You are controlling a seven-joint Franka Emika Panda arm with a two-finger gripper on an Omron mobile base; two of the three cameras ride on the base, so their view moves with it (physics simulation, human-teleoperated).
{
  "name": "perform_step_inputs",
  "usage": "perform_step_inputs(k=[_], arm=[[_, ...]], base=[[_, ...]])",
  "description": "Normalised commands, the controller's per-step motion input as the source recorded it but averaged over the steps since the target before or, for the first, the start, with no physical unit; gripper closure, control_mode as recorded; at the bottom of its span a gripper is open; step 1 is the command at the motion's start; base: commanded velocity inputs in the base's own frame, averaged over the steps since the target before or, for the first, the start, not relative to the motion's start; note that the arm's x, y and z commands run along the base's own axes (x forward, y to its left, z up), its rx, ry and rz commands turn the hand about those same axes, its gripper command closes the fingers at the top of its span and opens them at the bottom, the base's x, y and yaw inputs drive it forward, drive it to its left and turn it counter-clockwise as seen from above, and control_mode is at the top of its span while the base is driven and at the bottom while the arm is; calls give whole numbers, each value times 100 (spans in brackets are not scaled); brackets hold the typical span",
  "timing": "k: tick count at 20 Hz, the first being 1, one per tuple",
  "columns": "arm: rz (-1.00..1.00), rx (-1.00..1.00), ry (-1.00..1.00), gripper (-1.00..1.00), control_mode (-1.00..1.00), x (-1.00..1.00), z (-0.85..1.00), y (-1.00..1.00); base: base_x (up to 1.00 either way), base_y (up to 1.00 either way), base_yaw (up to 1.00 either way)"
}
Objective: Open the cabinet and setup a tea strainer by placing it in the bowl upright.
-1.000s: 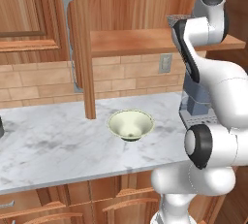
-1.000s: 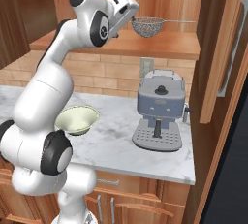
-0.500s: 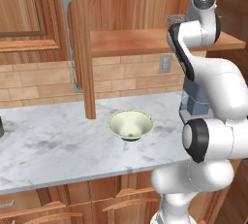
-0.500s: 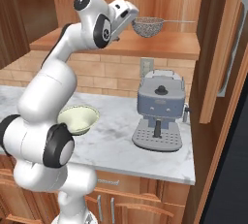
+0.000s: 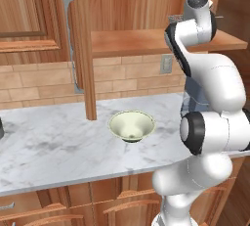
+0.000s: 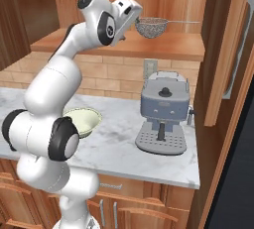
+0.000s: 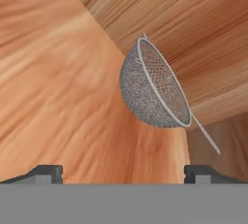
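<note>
Silver mesh tea strainer (image 7: 154, 88) sits on cabinet (image 6: 163, 44) shelf, just ahead of my hand (image 7: 123, 172); hand wide open, empty. Bowl (image 5: 132, 125) on table (image 5: 53, 151) below.

The cabinet (image 6: 218, 64) is open, and its wooden shelf holds the tea strainer (image 6: 152, 26). The strainer sits on the shelf with its thin handle pointing away from the robot's hand. The gripper (image 6: 133, 19) is up at the shelf, just beside the strainer, and you can see its fingers. Below the shelf, a grey coffee machine (image 6: 163, 112) stands on the marble counter (image 6: 119, 146). The bowl (image 6: 84, 120) sits on the counter too, partly behind the white arm.
</note>
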Motion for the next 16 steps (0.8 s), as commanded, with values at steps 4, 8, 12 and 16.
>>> perform_step_inputs(k=[4, 8, 12, 16], arm=[[0, -13, 8, -100, -100, 29, 0, 0], [0, -8, 14, -100, -100, 21, 0, -4], [0, 0, 3, -100, -100, 10, 0, -17], [1, 1, 0, -100, -100, 15, 0, -13]], base=[[0, 0, 0], [0, 0, 0], [0, 0, 0], [0, 0, 0]])
